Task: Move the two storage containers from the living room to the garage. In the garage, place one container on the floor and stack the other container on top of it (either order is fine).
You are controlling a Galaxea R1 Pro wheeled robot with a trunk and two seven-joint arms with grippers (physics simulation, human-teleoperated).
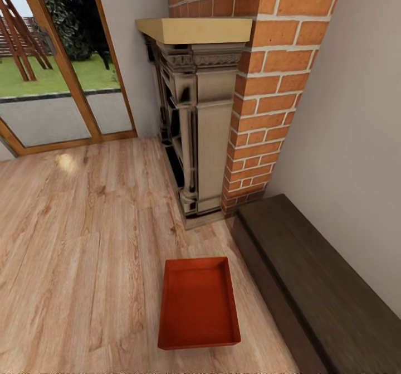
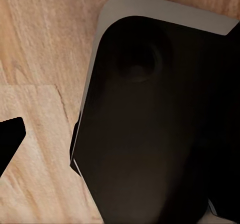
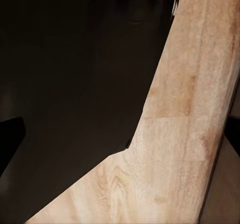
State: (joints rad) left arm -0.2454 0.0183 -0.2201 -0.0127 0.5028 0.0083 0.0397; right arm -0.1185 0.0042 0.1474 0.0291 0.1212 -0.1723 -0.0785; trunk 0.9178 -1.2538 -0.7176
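Note:
One orange-red storage container (image 1: 199, 302) lies on the light wood plank floor (image 1: 83, 240) of the living room, low in the head view, just left of a dark low cabinet. It is lidless and holds nothing. The garage is out of view. In the left wrist view my left gripper (image 2: 120, 139) hangs over the planks and the robot's dark base (image 2: 150, 124), with one black fingertip (image 2: 10, 139) at the frame's edge. My right gripper (image 3: 120, 139) also hangs over planks, its black fingertips (image 3: 7, 136) wide apart. Neither gripper holds anything.
A red brick fireplace (image 1: 262, 101) with a grey-beige ornate surround (image 1: 195, 134) stands straight ahead. The dark low cabinet (image 1: 323, 290) runs along the right wall. Glass doors in wood frames (image 1: 61, 78) close the far left.

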